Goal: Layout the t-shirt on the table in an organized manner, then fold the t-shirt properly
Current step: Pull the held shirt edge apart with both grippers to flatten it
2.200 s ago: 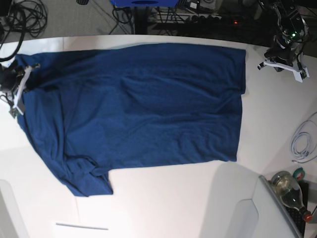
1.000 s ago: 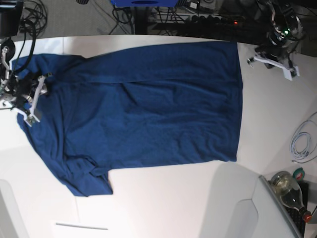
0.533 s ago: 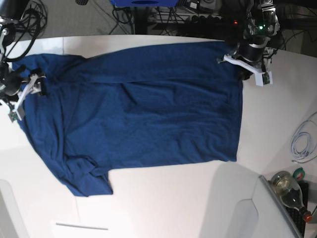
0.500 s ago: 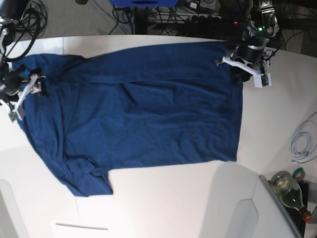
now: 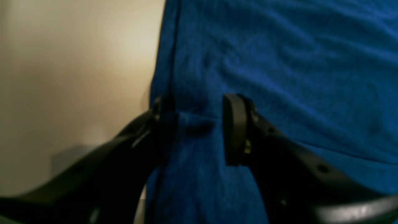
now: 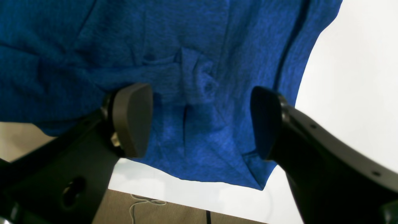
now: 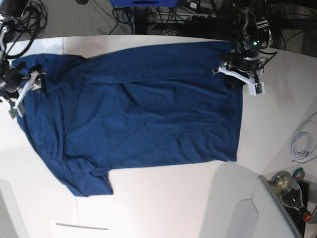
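The navy t-shirt (image 7: 143, 114) lies spread flat on the white table (image 7: 168, 203), with one sleeve bunched at the lower left. My left gripper (image 7: 237, 83) sits low over the shirt's upper right corner. In the left wrist view the left gripper (image 5: 199, 124) stands open, its fingers (image 5: 234, 127) straddling a small ridge of cloth along the t-shirt's (image 5: 279, 62) edge. My right gripper (image 7: 27, 91) hovers at the shirt's upper left end. Seen from the right wrist, the right gripper (image 6: 199, 121) is wide open above wrinkled t-shirt (image 6: 93, 46) fabric, holding nothing.
A coiled white cable (image 7: 302, 141) lies at the table's right edge. A glass bottle (image 7: 290, 191) and a tape roll (image 7: 298, 173) sit at the lower right beside a grey panel (image 7: 257, 208). Dark cables (image 7: 148, 15) run behind the table.
My left gripper came in from the bare table on the right onto the shirt's upper right corner and opened its jaws. The right gripper stayed essentially in place and opened.
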Action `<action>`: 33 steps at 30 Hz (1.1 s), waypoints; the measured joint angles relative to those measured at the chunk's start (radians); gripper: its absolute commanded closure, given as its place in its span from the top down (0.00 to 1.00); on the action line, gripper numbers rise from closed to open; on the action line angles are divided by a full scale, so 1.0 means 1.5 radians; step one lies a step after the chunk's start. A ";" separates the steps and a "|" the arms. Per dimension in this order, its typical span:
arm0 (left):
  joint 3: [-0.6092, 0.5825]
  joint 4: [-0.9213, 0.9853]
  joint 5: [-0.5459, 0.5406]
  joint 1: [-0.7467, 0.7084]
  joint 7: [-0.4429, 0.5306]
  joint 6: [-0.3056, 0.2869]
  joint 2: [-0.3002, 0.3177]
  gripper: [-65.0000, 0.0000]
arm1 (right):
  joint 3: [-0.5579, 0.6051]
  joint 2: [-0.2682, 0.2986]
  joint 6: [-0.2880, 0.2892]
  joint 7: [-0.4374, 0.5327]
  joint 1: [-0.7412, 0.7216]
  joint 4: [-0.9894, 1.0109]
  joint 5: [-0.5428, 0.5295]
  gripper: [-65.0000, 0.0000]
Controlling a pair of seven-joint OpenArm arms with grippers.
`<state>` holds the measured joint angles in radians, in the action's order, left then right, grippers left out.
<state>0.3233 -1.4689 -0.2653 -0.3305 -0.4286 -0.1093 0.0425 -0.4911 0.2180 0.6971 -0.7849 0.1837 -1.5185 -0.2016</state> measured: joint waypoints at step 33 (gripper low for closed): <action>0.055 -0.201 -0.003 -0.019 -0.142 0.002 -0.018 0.00 | 0.000 0.000 0.000 0.000 -0.002 0.003 0.000 0.71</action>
<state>0.4057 -1.7702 -0.2695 -0.3584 -0.6411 -0.1059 0.0162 -0.4911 0.2180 0.6971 -0.7849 0.1802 -1.5146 -0.2012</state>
